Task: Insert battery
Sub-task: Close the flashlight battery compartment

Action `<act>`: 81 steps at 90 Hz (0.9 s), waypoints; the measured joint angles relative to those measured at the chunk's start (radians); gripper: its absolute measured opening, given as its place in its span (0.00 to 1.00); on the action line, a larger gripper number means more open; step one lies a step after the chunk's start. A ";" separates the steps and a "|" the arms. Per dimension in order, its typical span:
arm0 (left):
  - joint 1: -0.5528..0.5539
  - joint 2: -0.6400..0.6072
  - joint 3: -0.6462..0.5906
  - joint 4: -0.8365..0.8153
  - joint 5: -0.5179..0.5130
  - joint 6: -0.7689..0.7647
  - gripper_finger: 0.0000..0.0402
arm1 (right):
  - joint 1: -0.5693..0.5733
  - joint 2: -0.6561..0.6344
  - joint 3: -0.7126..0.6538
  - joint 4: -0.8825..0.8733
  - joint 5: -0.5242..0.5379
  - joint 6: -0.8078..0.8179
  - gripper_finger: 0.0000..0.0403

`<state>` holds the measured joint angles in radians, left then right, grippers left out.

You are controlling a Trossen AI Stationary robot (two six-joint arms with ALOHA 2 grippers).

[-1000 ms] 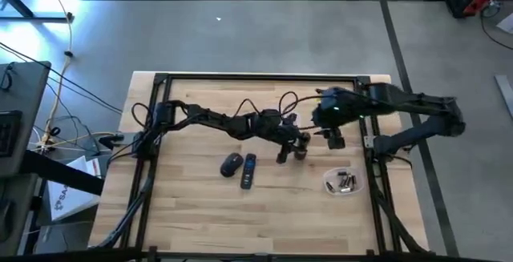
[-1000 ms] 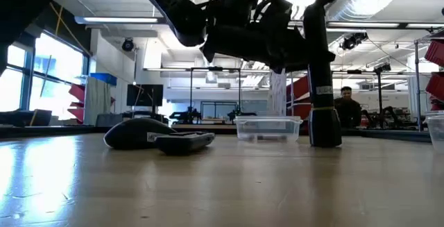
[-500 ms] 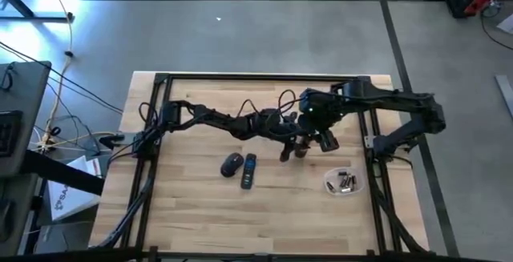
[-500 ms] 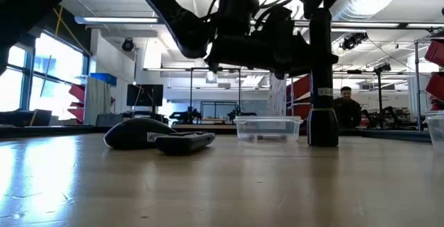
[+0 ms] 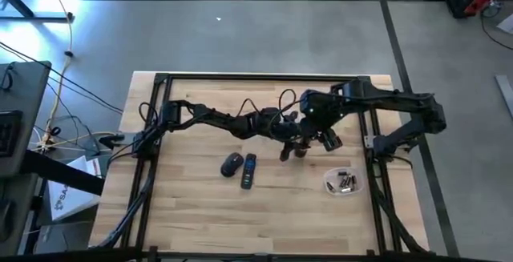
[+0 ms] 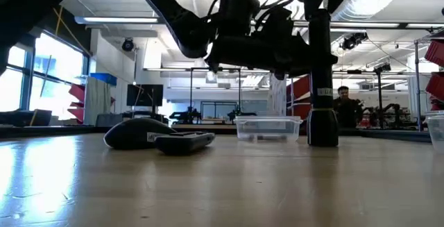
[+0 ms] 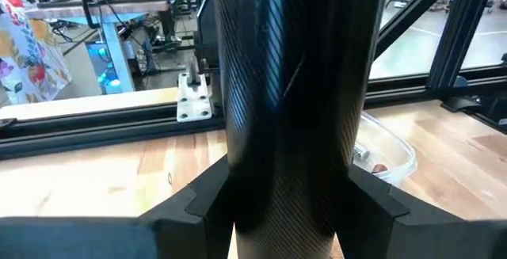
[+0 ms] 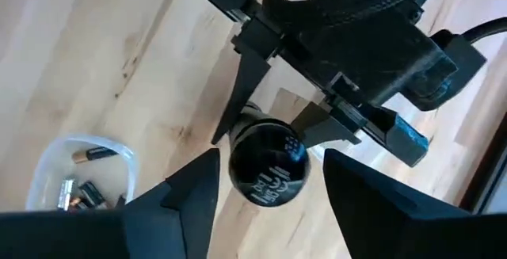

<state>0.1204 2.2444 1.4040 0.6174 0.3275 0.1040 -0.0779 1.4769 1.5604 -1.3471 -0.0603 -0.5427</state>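
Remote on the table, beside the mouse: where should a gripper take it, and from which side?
Come straight down and pinch the remote across its narrow width: it lies flat and long. Take the half away from the mouse, which crowds its other end. The left gripper is shut on the upright black cylinder, and the right gripper is open above it.

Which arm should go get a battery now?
Right. The right gripper is open and empty, on the battery dish side, while the left gripper is busy clamping the black tube upright.
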 joint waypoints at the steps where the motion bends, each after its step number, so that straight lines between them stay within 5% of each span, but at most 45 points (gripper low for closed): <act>1: 0.000 0.000 0.000 0.000 0.000 0.000 0.36 | -0.001 0.000 0.000 0.000 -0.003 0.000 0.45; 81: 0.000 0.000 -0.001 -0.005 0.003 0.004 0.36 | -0.034 -0.093 -0.074 0.101 -0.114 0.041 0.39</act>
<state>0.1200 2.2440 1.4029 0.6125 0.3309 0.1081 -0.1121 1.3835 1.4867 -1.2463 -0.1745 -0.5018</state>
